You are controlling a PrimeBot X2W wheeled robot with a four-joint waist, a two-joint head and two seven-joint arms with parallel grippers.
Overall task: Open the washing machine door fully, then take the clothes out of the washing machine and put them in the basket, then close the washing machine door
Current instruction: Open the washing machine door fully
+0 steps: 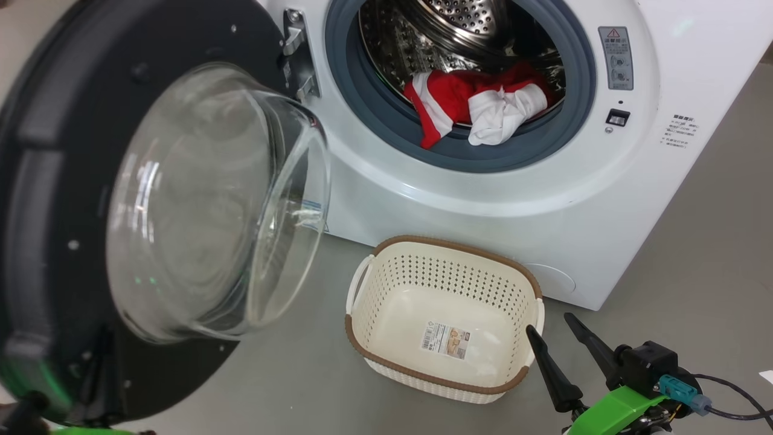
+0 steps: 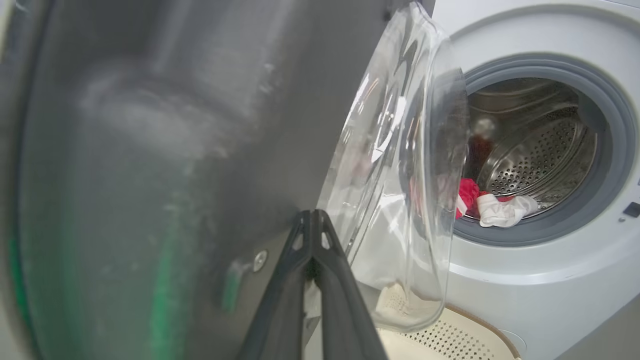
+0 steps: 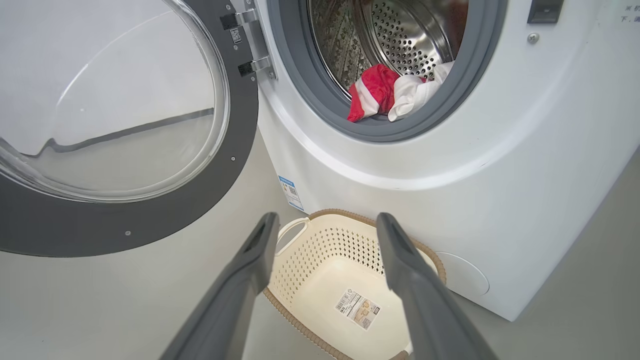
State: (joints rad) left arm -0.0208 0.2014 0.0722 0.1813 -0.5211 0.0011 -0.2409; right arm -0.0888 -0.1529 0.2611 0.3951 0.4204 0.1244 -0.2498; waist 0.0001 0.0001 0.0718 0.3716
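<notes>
Soft red-with-white-bands and plain white clothes [image 1: 477,106] are shown heaped in mouth of big white front-load washing machine [image 1: 604,199], upper centre; prob. light, limp, best pinched at a bunched fold; right claw [image 1: 549,323] spread apart, left claw [image 2: 312,215] pressed closed.

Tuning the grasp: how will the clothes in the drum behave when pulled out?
Likely floppy: the clothes lie crumpled, the red piece drooping over the grey-blue rubber ring. Probably light: thin, small cloth. The white piece looks bunched against it, so one pinch may drag both.
</notes>
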